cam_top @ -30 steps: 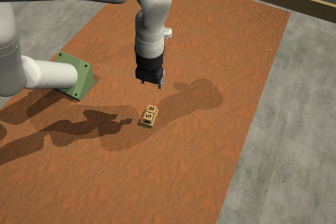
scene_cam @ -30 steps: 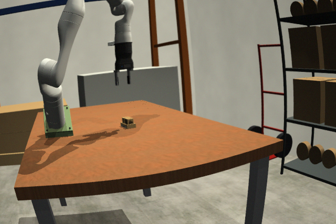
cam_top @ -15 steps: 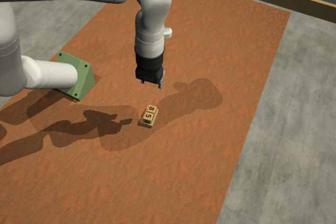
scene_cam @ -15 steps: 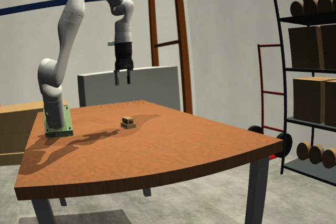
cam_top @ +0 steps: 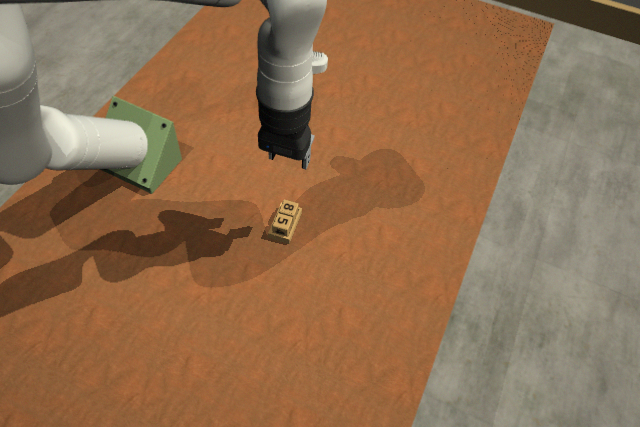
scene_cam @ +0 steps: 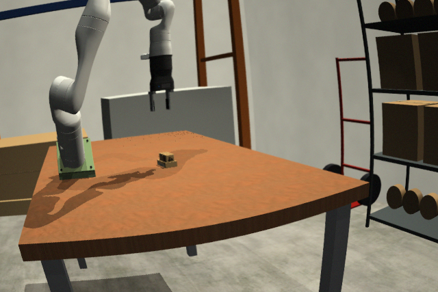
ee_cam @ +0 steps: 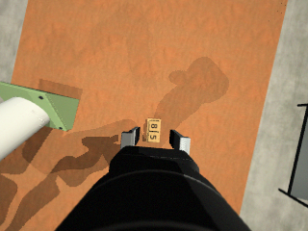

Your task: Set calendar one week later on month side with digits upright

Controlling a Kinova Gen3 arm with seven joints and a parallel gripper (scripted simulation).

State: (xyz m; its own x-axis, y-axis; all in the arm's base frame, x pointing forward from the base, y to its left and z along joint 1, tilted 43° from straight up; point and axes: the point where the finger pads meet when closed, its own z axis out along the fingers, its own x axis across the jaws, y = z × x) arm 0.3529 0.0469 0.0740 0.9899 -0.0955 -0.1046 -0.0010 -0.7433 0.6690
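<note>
The small wooden calendar tray stands flat on the orange table with two cubes side by side in it. Their top faces show 8 (cam_top: 288, 207) and 5 (cam_top: 283, 219). It also shows in the exterior view (scene_cam: 167, 159) and in the wrist view (ee_cam: 153, 130), far below between the fingers. The side faces are too small to read. My gripper (cam_top: 287, 159) hangs high above the tray, fingers pointing down, open and empty. It also shows in the exterior view (scene_cam: 159, 102) and the wrist view (ee_cam: 155, 141).
The arm's green base mount (cam_top: 147, 143) sits at the table's left side. A grey panel (scene_cam: 170, 112) stands behind the table. Shelves with boxes (scene_cam: 403, 98) stand to the right, off the table.
</note>
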